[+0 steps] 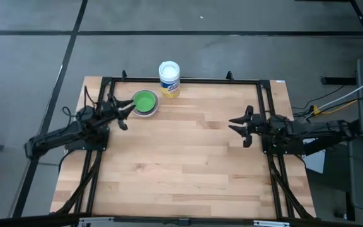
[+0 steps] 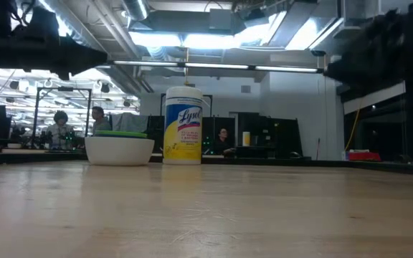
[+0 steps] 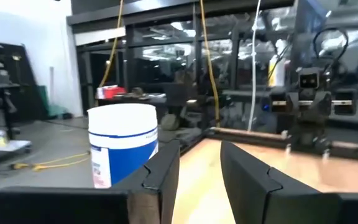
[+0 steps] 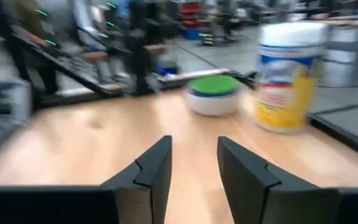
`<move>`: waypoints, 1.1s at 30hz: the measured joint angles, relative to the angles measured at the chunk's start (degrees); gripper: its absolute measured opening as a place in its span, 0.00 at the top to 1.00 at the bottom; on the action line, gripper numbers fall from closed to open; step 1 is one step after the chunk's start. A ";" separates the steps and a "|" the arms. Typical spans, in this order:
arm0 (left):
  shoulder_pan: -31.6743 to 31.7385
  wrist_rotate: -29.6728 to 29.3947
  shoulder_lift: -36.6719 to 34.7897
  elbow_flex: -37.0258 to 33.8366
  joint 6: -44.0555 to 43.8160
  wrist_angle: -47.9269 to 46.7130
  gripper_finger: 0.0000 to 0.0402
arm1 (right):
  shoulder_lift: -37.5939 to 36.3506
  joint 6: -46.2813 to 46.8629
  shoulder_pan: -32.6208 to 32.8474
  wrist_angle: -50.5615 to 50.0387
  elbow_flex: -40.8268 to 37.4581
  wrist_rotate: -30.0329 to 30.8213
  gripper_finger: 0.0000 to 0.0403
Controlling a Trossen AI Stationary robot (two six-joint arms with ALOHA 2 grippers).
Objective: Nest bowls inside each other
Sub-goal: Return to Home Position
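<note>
Left gripper point(image 1: 128, 115) is hovering with its fingers apart just beside the bowl stack point(image 1: 145, 102), which is sitting upright near the far left corner of the table point(image 1: 188, 170), openings facing up. Green bowl point(image 2: 124, 133) is showing on top and white bowl point(image 2: 119, 151) outside, both smooth round plastic. Tall labelled wipes canister point(image 1: 169, 79) is standing right next to them at the far edge. Right gripper point(image 1: 237, 129) is moving, spread apart, near the right edge.
</note>
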 joint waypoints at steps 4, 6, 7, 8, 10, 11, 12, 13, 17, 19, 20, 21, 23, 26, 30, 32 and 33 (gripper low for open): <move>-10.43 -11.96 0.23 0.00 4.33 -1.20 0.74 | -0.93 -2.89 -0.10 0.36 -2.97 8.32 0.70; -15.29 -17.30 0.48 0.00 5.89 -2.54 0.76 | -1.01 -3.84 -0.35 0.90 -2.91 9.57 0.71; -17.50 -19.64 0.55 0.00 6.59 -2.62 0.76 | -1.14 -4.66 -0.53 1.13 -2.84 9.71 0.71; -19.59 -21.83 0.84 0.00 7.30 -2.59 0.77 | -1.41 -5.36 -0.82 0.74 -2.83 9.75 0.72; -23.06 -25.88 1.25 0.00 8.05 -3.63 0.78 | -1.72 -6.42 -1.69 -0.53 -2.83 9.53 0.73; -24.49 -27.37 1.39 0.00 8.28 -3.92 0.79 | -1.78 -6.56 -2.18 -1.66 -2.83 8.80 0.73; -25.66 -28.27 1.67 0.00 8.34 -4.34 0.79 | -1.92 -6.53 -2.74 -3.42 -2.83 7.56 0.74; -26.62 -29.03 1.90 0.00 8.39 -4.90 0.79 | -2.18 -6.23 -3.41 -5.09 -2.83 6.06 0.74; -28.11 -30.05 1.97 0.00 8.38 -5.73 0.80 | -2.84 -4.49 -5.98 -5.69 -2.83 -3.83 0.76; -28.07 -29.67 1.95 0.00 8.14 -5.68 0.80 | -3.45 -3.91 -7.13 -5.11 -2.83 -7.54 0.78; -28.00 -29.33 1.95 0.00 7.98 -5.71 0.80 | -3.82 -3.50 -7.63 -4.64 -2.83 -8.87 0.78; -27.98 -28.87 1.95 0.00 7.73 -6.05 0.80 | -4.13 -3.23 -8.04 -4.05 -2.83 -10.06 0.79; -27.98 -28.66 2.01 0.00 6.18 -6.70 0.80 | -4.36 -2.96 -8.70 -3.56 -2.79 -11.61 0.80; -27.98 -29.36 2.54 0.00 3.44 -6.68 0.80 | -4.39 -2.86 -8.94 -3.72 -2.79 -12.04 0.81; -27.98 -32.45 2.78 0.00 -3.41 -6.66 0.80 | -4.41 -0.25 -8.93 -4.42 -2.79 -7.24 0.83; -27.98 -32.56 2.79 0.00 -4.82 -6.64 0.80 | -4.41 -0.12 -8.92 -4.89 -2.79 -4.75 0.84; -27.98 -32.61 2.80 0.00 -4.94 -6.64 0.80 | -4.38 -0.12 -8.92 -4.89 -2.79 -4.50 0.85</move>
